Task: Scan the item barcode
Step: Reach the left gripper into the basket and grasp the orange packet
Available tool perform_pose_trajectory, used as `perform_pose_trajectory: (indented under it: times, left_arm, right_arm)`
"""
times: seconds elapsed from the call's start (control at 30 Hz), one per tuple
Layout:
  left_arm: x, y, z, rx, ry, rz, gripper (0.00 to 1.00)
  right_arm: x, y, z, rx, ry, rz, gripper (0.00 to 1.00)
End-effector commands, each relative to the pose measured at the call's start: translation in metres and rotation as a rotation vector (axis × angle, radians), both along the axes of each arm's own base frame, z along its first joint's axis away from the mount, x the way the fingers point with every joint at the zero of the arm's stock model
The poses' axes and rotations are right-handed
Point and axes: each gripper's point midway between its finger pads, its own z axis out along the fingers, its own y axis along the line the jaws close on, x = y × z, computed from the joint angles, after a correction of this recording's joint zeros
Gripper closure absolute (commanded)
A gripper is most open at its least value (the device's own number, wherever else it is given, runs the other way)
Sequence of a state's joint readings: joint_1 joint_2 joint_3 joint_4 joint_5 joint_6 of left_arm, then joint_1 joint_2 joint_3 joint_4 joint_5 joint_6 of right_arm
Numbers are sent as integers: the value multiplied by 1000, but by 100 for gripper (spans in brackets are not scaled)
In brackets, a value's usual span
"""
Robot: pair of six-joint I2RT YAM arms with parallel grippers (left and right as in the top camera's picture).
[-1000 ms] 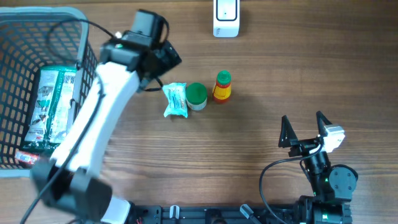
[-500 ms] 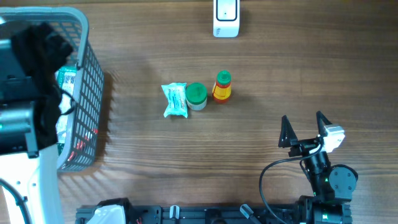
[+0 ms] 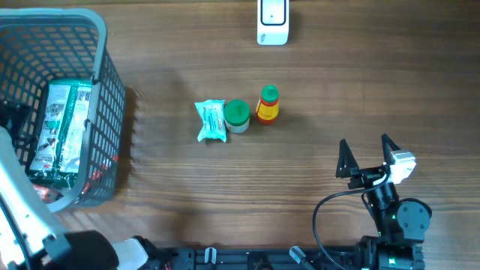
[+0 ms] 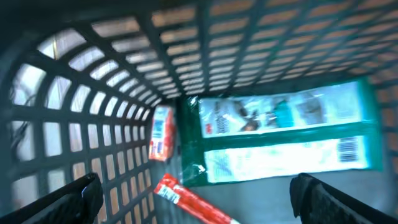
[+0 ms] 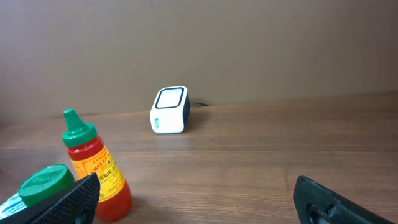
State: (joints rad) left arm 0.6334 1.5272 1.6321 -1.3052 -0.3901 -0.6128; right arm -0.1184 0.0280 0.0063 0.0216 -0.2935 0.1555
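Note:
The white barcode scanner [image 3: 272, 21] stands at the table's far edge, also in the right wrist view [image 5: 169, 110]. A teal packet [image 3: 211, 120], a green-lidded jar [image 3: 237, 115] and a red sriracha bottle [image 3: 268, 104] sit mid-table. My left gripper [image 4: 196, 185] hangs open above the grey basket [image 3: 105, 90], above a green-and-white package [image 4: 280, 140] with a barcode [image 4: 349, 151], a small red packet [image 4: 161, 132] and a red stick [image 4: 193, 200]. My right gripper [image 3: 365, 146] rests open near the front right, holding nothing.
The basket's mesh walls [image 4: 112, 118] stand below the left gripper. My white left arm [image 3: 19, 210] runs along the front left corner. Bare wood lies between the bottle [image 5: 94, 163] and the scanner.
My left arm has swung from over the mid-table items back to the left and over the basket. The right arm and the table items have not moved.

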Motion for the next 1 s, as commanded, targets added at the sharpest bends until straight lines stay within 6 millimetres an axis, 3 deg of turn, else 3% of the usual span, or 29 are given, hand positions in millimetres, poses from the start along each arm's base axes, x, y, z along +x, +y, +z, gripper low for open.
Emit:
perform_pose_trajectory:
  times: [0.0,0.2,0.37,0.5,0.77,0.83,0.87,0.97]
  left_arm:
    - [-11,4,-47,-94,58,62,0]
    - [-32,7,-117,-137,109,114,0]
    - [-52,16,-156,-136,99,180,0]
    - [-66,21,-173,-135,90,225,0]
    - [-65,18,-186,-149,61,221,0]
    - [-61,17,-187,-162,44,215,8]
    - [-61,16,-187,-165,43,214,19]
    - [-61,16,-187,-165,44,214,41]
  right_arm:
    - [0,-2,1,1,-4,-12,0]
    - [0,-2,1,1,-4,-12,0]
    - [0,-2,1,1,-4,-12,0]
    - [0,-2,1,1,-4,-12,0]
    - [0,-2,1,2,-4,-12,0]
    - [0,-2,1,1,-4,-12,0]
    - [0,-2,1,2,-4,-12,0]
    - [0,-2,1,2,-4,-12,0]
